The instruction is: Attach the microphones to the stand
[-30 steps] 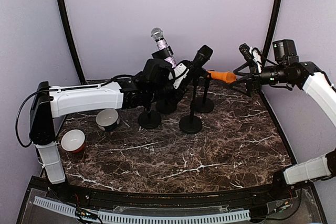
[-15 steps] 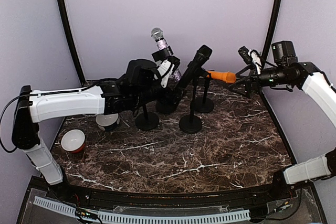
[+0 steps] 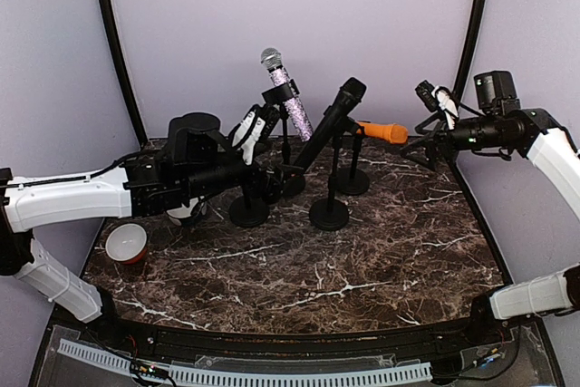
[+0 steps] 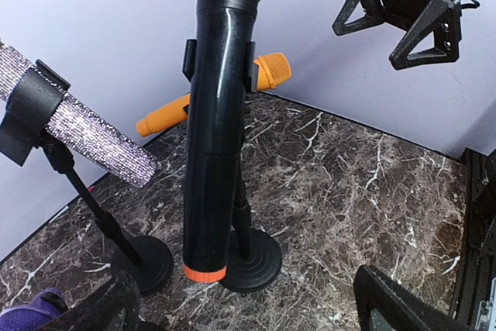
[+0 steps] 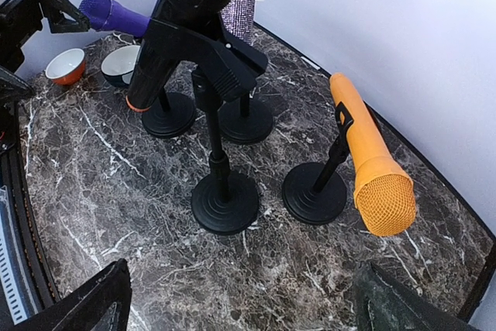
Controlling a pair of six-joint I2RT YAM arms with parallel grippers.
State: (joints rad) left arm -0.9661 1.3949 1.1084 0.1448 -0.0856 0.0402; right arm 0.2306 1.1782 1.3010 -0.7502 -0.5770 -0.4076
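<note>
Left gripper point(image 3: 256, 122): fingers spread wide, nothing held; sits at the left of the stand cluster.
Right gripper point(image 3: 426, 122): fingers spread wide, nothing held; off the table's right rear, apart from the orange microphone's head.
Black microphone point(image 4: 217, 129): clipped in the front-centre stand point(image 5: 225, 203), steeply tilted, orange end down, mesh head up.
Orange microphone point(image 5: 368, 153): in the clip of the right rear stand point(image 5: 314, 193), lying nearly level, head toward the right gripper.
Lilac microphone point(image 3: 288, 97): glittery, in a rear stand clip, tilted, silver head uppermost.
Purple microphone point(image 5: 116, 15): raised, just beside a left finger; contact and clip cannot be told, as the left arm hides it from above.
Obstructions: the black microphone crosses in front of the orange one in the left wrist view; stand bases crowd close together.
Bowls: one point(image 3: 126, 243) on the marble table point(image 3: 362, 278) front left; a second point(image 5: 122, 63) beside it, partly under the left arm.
</note>
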